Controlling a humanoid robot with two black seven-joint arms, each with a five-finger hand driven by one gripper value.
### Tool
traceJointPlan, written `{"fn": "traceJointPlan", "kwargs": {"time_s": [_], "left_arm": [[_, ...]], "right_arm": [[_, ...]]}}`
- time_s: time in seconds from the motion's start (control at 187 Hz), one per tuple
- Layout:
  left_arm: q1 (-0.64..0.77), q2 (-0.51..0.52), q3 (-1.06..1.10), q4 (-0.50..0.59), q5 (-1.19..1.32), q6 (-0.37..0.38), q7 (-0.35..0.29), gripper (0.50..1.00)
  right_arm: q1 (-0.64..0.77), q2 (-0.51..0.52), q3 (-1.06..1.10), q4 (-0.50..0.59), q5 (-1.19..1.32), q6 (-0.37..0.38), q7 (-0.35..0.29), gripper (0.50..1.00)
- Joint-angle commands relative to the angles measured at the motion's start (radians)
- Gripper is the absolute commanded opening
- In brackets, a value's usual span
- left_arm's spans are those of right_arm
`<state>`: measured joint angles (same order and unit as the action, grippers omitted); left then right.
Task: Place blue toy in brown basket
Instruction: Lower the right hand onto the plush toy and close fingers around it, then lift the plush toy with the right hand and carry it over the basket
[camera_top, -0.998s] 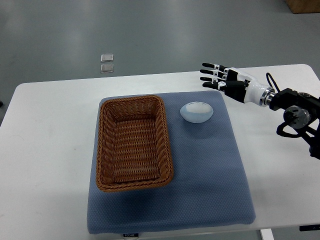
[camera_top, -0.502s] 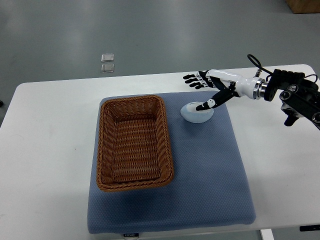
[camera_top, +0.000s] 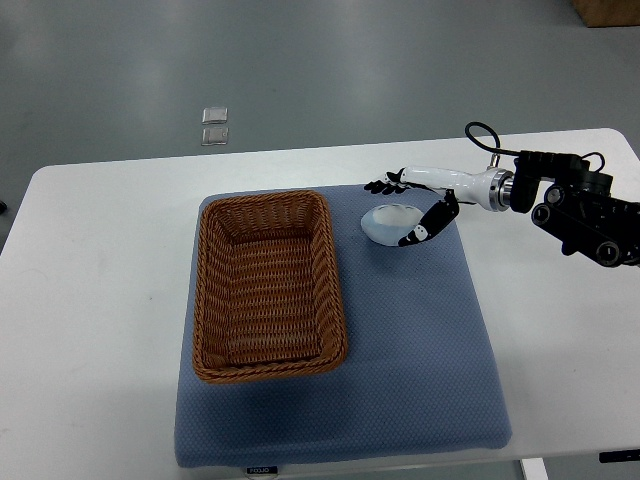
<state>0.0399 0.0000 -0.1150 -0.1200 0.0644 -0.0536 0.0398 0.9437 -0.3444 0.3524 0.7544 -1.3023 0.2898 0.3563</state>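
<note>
The right hand (camera_top: 413, 198) reaches in low, fingers (camera_top: 381, 184) and thumb cupped around the blue toy (camera_top: 387, 223), grasp not fully closed.

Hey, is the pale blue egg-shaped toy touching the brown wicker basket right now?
Apart. In the top view, a strip of blue-grey mat shows between the pale blue egg-shaped toy and the right rim of the brown wicker basket.

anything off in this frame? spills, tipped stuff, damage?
Nothing stands out. The brown basket sits upright and empty on the blue mat, slightly skewed to its edges. The blue toy lies intact beside it, with the right hand straddling it. No spills or damage visible.
</note>
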Motion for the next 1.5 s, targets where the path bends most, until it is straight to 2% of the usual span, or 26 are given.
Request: {"fn": "traceJointPlan", "kwargs": {"time_s": [0.0,0.075,0.336,0.475,0.598,0.673,0.721,0.875,1.057,1.217,1.361,1.495], "left_arm": [[0.0,0.0,0.0,0.0,0.0,0.0,0.0,1.0],[0.0,0.0,0.0,0.0,0.0,0.0,0.0,1.0],[0.0,0.0,0.0,0.0,0.0,0.0,0.0,1.0],[0.0,0.0,0.0,0.0,0.0,0.0,0.0,1.0],[0.0,0.0,0.0,0.0,0.0,0.0,0.0,1.0],[0.0,0.0,0.0,0.0,0.0,0.0,0.0,1.0],[0.0,0.0,0.0,0.0,0.0,0.0,0.0,1.0],[0.0,0.0,0.0,0.0,0.0,0.0,0.0,1.0],[0.0,0.0,0.0,0.0,0.0,0.0,0.0,1.0],[0.0,0.0,0.0,0.0,0.0,0.0,0.0,1.0],[0.0,0.0,0.0,0.0,0.0,0.0,0.0,1.0],[0.0,0.0,0.0,0.0,0.0,0.0,0.0,1.0]], "right_arm": [[-0.002,0.024,-0.015,-0.018,0.0,-0.04,-0.005,0.866],[-0.002,0.039,-0.018,-0.038,0.0,-0.057,-0.007,0.83],[-0.008,0.05,-0.044,-0.089,0.0,-0.084,-0.007,0.815],[-0.008,0.051,-0.055,-0.101,0.0,-0.084,-0.007,0.791],[-0.008,0.051,-0.064,-0.101,0.0,-0.087,-0.005,0.68],[-0.008,0.051,-0.064,-0.101,0.0,-0.086,-0.003,0.588],[-0.008,0.051,-0.064,-0.098,0.001,-0.084,0.001,0.5],[-0.003,0.051,-0.059,-0.084,0.014,-0.081,0.013,0.5],[0.001,0.047,-0.047,-0.055,0.018,-0.081,0.125,0.5],[0.017,0.03,-0.041,-0.023,0.02,-0.089,0.173,0.5],[0.02,0.03,-0.009,-0.012,0.021,-0.089,0.251,0.5],[0.02,0.03,0.031,0.022,0.021,-0.087,0.255,0.5]]}}
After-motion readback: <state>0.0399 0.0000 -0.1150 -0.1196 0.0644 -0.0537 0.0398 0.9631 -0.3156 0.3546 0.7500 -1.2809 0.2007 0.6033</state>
